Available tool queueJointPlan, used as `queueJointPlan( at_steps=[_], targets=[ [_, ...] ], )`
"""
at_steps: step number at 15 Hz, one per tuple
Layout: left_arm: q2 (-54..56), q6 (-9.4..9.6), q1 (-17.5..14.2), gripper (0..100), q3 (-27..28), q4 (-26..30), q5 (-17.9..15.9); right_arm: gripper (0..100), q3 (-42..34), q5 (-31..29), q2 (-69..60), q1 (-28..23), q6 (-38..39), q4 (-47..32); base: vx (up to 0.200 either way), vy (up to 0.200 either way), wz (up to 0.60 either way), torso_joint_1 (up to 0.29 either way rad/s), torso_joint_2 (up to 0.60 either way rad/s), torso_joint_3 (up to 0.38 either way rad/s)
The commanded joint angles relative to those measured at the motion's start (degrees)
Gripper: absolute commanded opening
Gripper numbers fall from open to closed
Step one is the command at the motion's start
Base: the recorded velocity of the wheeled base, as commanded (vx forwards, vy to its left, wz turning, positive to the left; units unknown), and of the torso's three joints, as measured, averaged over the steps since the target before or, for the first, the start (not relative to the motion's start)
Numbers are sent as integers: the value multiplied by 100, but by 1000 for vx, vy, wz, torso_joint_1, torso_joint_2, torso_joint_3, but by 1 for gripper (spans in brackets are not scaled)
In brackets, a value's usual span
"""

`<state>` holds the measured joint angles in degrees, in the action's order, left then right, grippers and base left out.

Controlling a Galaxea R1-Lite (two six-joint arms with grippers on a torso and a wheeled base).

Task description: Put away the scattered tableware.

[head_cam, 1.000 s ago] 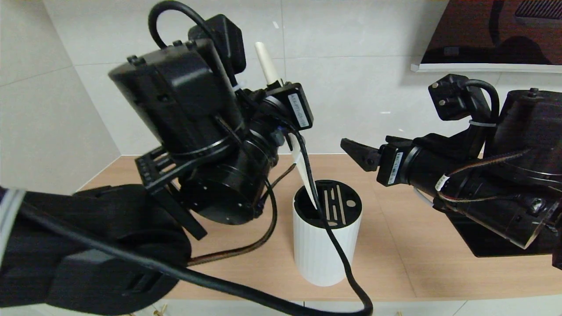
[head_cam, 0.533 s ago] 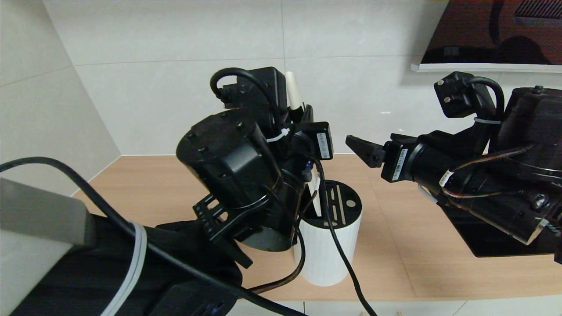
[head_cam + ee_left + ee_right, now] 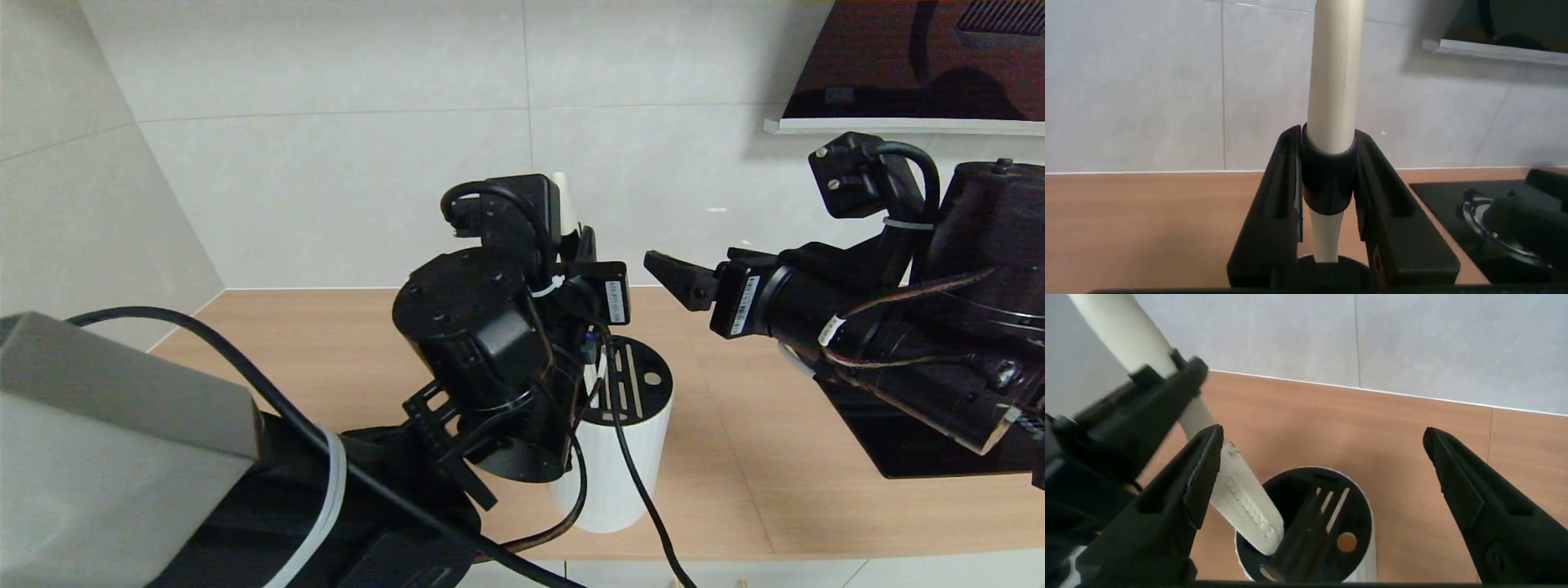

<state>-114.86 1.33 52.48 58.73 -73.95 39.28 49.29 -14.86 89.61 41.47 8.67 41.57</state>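
The left gripper clenched the knife by its handle above the white knife holder, long axis near upright, blade tip inside its open well; the right gripper hung splayed and empty nearby.

The knife handle looks like smooth matt cream plastic, blade plain white. My left gripper is matt black plastic. The knife holder is ribbed white with a black lid, on a pale wood-grain countertop.
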Motion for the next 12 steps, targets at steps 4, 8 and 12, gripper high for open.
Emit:
queueJointPlan(
  at_steps=[4, 8, 12],
  targets=[
    [-370, -1, 8, 0, -73, -85, 18, 100, 2, 1, 39, -8, 3, 0, 0, 0, 0, 0, 0, 0],
    [-537, -27, 43, 0, -152, -102, 27, 100, -7, -8, 39, -8, 3, 0, 0, 0, 0, 0, 0, 0],
    [-757, -54, 69, 0, -204, -111, 89, 100, 2, 1, 83, 1, -5, 0, 0, 0, 0, 0, 0, 0]
  ],
)
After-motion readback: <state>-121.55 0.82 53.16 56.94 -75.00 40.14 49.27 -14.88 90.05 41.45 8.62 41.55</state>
